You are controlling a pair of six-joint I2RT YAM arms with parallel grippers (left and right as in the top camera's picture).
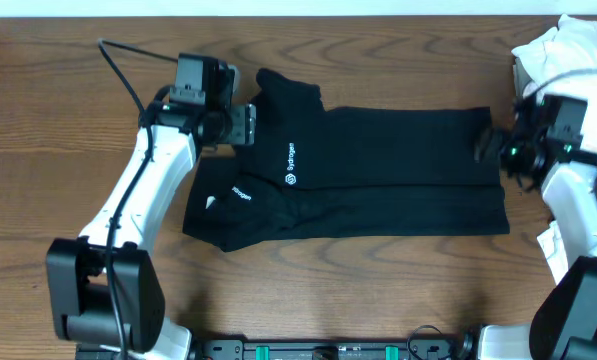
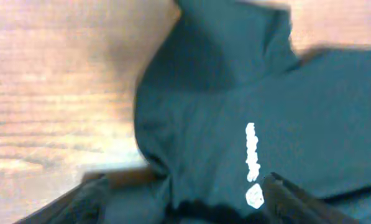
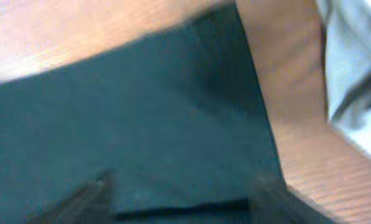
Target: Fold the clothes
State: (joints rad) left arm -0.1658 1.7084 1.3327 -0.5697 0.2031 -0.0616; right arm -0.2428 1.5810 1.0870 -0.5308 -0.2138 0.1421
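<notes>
- Across the middle of the brown wooden desk [image 1: 38, 150], lying flat as a long band: the plain black soft-fabric T-shirt [image 1: 378, 170] with small white lettering, collar end to the left, hem end to the right.
- Holding the left end effector [image 1: 243, 122] wide apart at the collar-and-sleeve end, with black cloth showing between the fingers [image 2: 284, 196] in the wrist view, but clamping none of it.
- Holding the right end effector [image 1: 486, 145] equally spread over the upper hem corner, likewise gripping nothing.
- Probably standing at opposite ends like this for laying one long edge over the other, judging by the crease running along the band.
- Showing two white logos near the left end, bunching and wrinkling around the lower sleeve flap, smoothing out toward the hem.
- Lying near but apart from the crumpled white garments [image 1: 568, 50] at the desk's far right corner.
</notes>
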